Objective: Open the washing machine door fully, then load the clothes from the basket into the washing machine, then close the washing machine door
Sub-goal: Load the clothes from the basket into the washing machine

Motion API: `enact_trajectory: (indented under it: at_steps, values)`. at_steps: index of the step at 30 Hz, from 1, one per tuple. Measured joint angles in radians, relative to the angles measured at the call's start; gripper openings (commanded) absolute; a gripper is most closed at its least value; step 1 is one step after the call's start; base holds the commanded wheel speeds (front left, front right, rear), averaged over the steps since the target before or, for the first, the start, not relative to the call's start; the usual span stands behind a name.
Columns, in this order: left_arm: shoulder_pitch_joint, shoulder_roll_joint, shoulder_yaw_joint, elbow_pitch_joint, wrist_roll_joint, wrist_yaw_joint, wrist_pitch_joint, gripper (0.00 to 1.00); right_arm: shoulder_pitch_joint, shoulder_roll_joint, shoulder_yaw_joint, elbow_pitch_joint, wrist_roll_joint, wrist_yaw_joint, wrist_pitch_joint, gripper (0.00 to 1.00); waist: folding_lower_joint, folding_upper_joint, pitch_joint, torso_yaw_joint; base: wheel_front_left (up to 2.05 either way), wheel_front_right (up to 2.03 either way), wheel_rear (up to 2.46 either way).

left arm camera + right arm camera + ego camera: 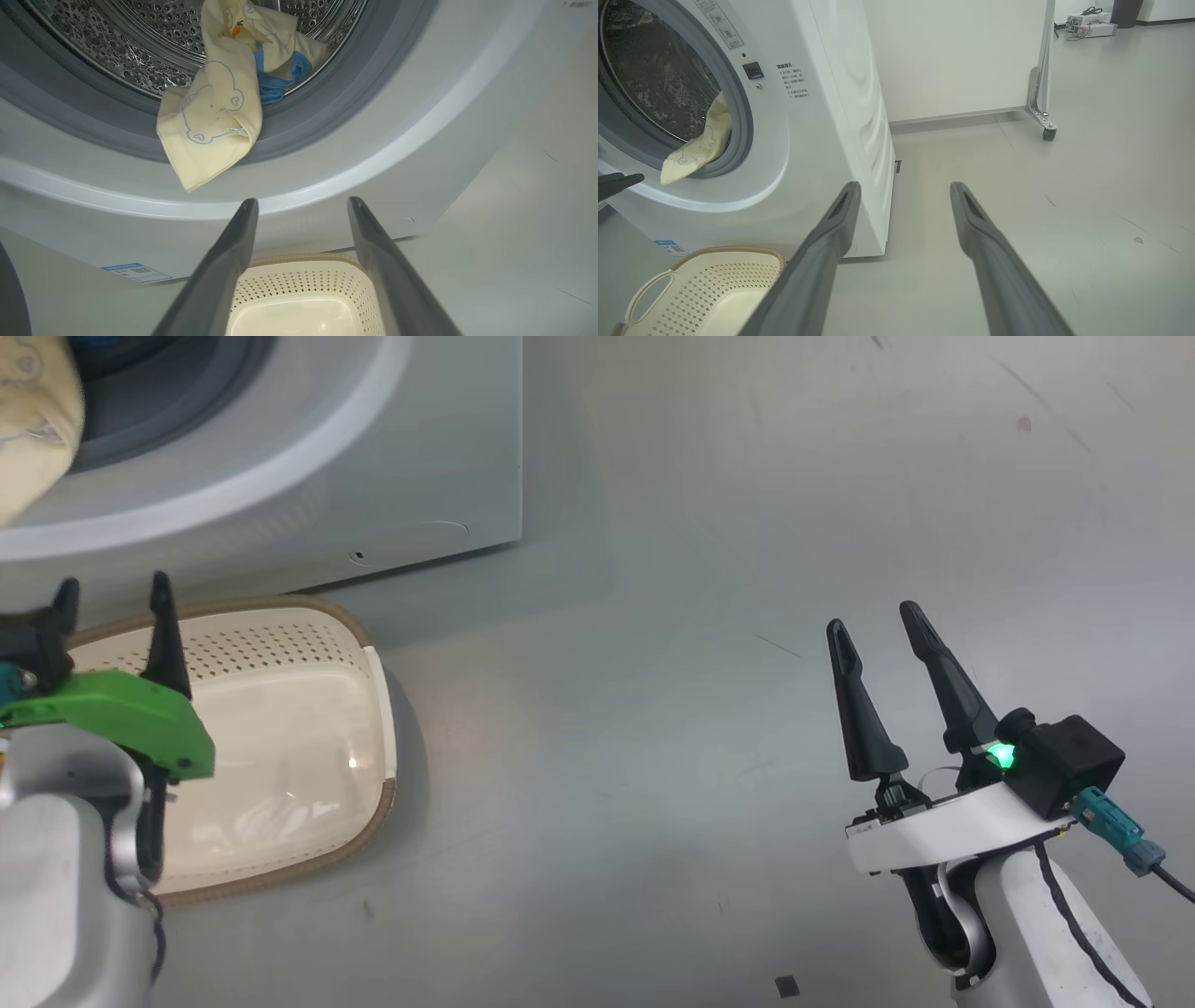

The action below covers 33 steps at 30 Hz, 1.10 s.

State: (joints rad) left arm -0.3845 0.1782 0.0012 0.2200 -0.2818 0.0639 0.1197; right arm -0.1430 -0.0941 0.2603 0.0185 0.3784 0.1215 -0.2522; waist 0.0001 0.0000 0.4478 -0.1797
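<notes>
Head view: the left gripper (pixel 113 586), fingers spread wide and holding nothing, hangs over the left side of the basket (pixel 373 709), a rounded cream plastic tub with perforated walls and a brown rim, near the washing machine (pixel 420 476). The right gripper (pixel 873 618), equally spread and bare, stands over open grey floor (pixel 653 663).

Left wrist view: the clothes (pixel 210 116), soft pale yellow with blue bear outlines, lie in the perforated steel drum (pixel 131 60), one flap draped over the grey rubber ring (pixel 327 107). The blue sticker (pixel 135 272) is unreadable.

Right wrist view: the printed label (pixel 794 81) is too small to read; a wheeled panel (pixel 1045 70) stands far right.
</notes>
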Motion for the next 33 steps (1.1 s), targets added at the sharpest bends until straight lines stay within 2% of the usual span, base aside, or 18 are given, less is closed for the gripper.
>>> enact_trajectory:
  at_steps: [8,15,16,17,18,19,27,33]
  values:
    - [-0.17,0.093,0.007,0.003,0.005,-0.018,0.128,1.0,-0.061,0.017,0.002,0.005,0.027,0.0,-0.001,1.0,0.0,0.0,0.088,-0.052,0.0,0.0,0.0]
    - [-0.3,0.147,0.037,0.002,0.0,-0.027,0.224,1.0,-0.108,0.032,0.004,0.004,0.045,0.0,-0.001,1.0,0.0001,0.0,0.149,-0.089,0.0,0.0,0.0]
    - [-0.335,0.171,0.05,0.004,0.0,-0.027,0.263,1.0,-0.123,0.033,0.005,0.003,0.052,0.0,-0.001,1.0,0.0001,0.0,0.168,-0.102,0.0,0.0,0.0]
    - [-0.335,0.171,0.05,0.004,0.0,-0.027,0.263,1.0,-0.123,0.033,0.005,0.003,0.052,0.0,-0.001,1.0,0.0001,0.0,0.168,-0.102,0.0,0.0,0.0]
    - [-0.365,0.198,0.063,0.01,0.0,-0.026,0.299,1.0,-0.138,0.034,0.006,0.003,0.055,0.0,-0.001,1.0,0.0001,0.0,0.186,-0.115,0.0,0.0,0.0]
    - [-0.365,0.198,0.063,0.01,0.0,-0.026,0.299,1.0,-0.138,0.034,0.006,0.003,0.055,0.0,-0.001,1.0,0.0001,0.0,0.186,-0.115,0.0,0.0,0.0]
    - [-0.46,0.31,0.077,0.036,0.029,-0.026,0.431,1.0,-0.164,0.041,0.021,0.005,0.085,0.0,-0.001,1.0,0.0001,0.0,0.252,-0.171,0.0,0.0,0.0]
    - [-0.51,0.363,0.074,0.061,0.067,-0.026,0.494,1.0,-0.184,0.046,0.036,0.007,0.105,0.0,-0.001,1.0,0.0,0.0,0.298,-0.208,0.0,0.0,0.0]
